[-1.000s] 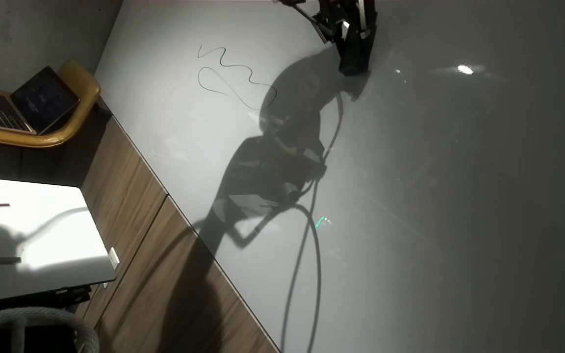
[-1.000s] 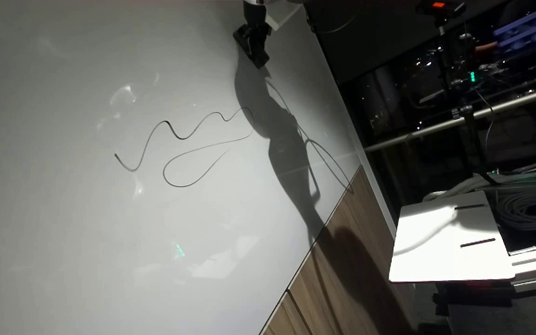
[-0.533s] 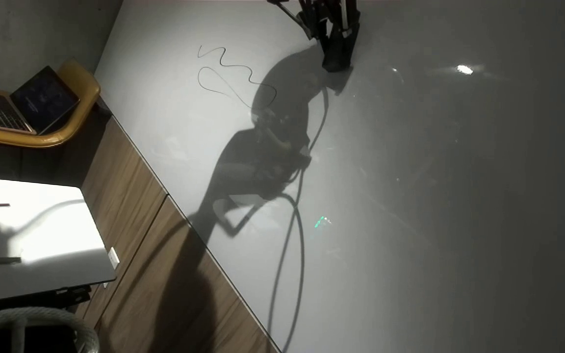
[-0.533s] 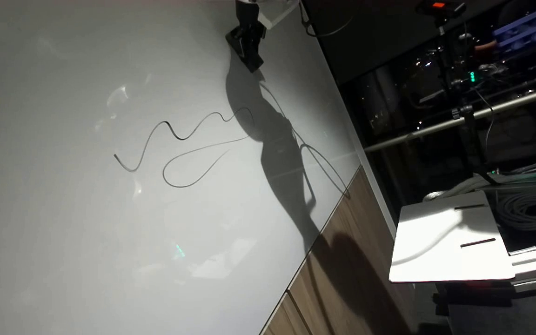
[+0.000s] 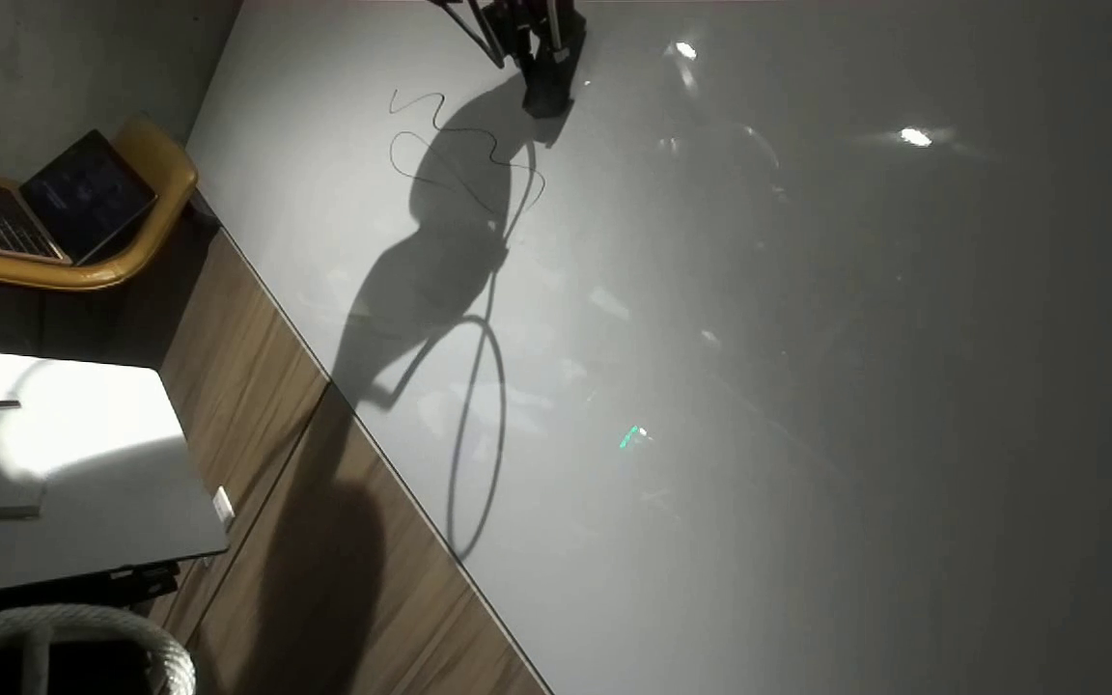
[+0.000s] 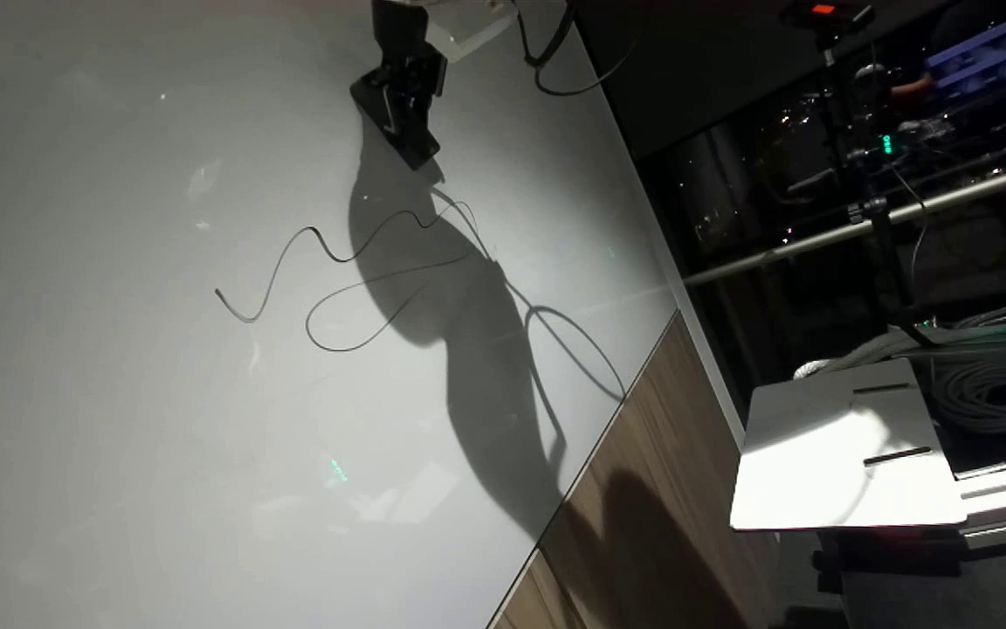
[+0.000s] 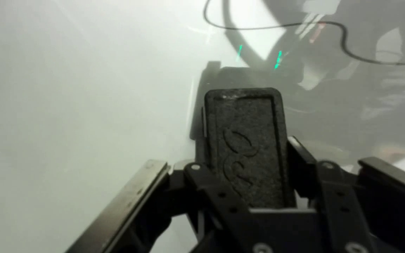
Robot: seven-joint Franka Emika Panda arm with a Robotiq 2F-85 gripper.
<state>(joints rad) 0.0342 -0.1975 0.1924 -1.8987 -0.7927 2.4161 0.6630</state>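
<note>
1. The hand (image 7: 246, 158) is closed firmly on a dark block (image 7: 244, 116), which fills the gap between its fingers; they bear on the block's two long sides.
2. The block lies lengthwise in that grip: in the wrist view its near part is between the fingers and its far end juts out past them. The broad face, with curved markings, is turned toward the wrist camera.
3. In both exterior views the block sits at the tip of the hand, on or just off the white surface (image 6: 119, 393); whether it touches cannot be told.
4. A thin dark squiggle (image 7: 344, 39) runs across the surface, near the block but apart from it, past its far end in the wrist view.
5. A broad shadow (image 6: 490, 384) falls over part of the squiggle.
6. Beyond the white surface's edge, in an exterior view, a laptop (image 5: 83, 198) rests on a yellow chair (image 5: 172, 174).
</note>
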